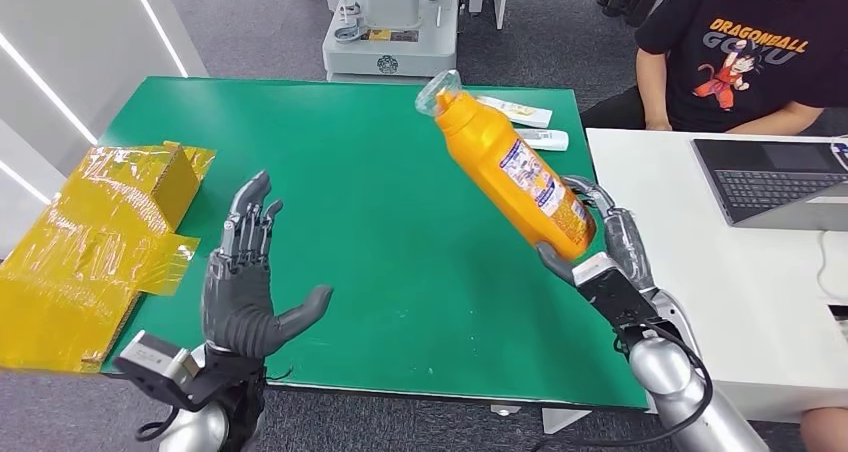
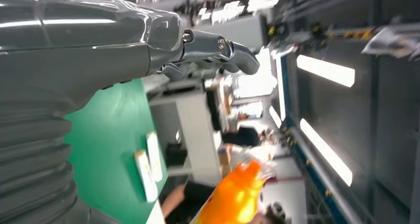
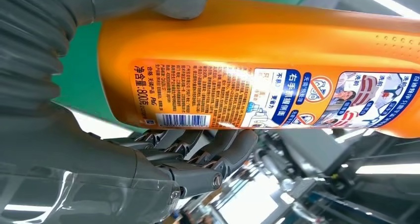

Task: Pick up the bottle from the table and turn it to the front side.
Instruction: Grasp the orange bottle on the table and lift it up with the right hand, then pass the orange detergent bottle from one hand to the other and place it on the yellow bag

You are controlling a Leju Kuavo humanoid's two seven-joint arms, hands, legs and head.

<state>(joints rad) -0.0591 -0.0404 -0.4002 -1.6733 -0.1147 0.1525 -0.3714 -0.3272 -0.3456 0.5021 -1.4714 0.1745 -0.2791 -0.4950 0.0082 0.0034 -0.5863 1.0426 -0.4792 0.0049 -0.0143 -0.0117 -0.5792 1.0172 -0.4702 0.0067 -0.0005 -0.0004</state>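
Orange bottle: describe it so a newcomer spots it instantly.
Start at the green table; above its right side, the right hand grips the orange bottle by its base, tilted, clear cap up. Unlike the flat white tubes lying behind, it's airborne, orange, labelled.

1. Bright orange bottle (image 1: 512,171), clear cap up top, with a white and blue label carrying red marks and a barcode.
2. Solid green desk (image 1: 370,222) underneath, flat colour all over.
3. Shiny yellow wrapping on the box (image 1: 95,242) at the desk's near left edge, crinkled and glinting.
4. Dark grey left hand (image 1: 250,292), silver at the arm.
5. Right hand (image 1: 610,247) grey too, with clear glossy film on its back.
6. White side table (image 1: 700,272), and on it a dark grey laptop (image 1: 775,177).
7. Person's black T-shirt (image 1: 755,47) with an orange print.
8. 2 white packs (image 1: 525,122) at the desk's far edge.
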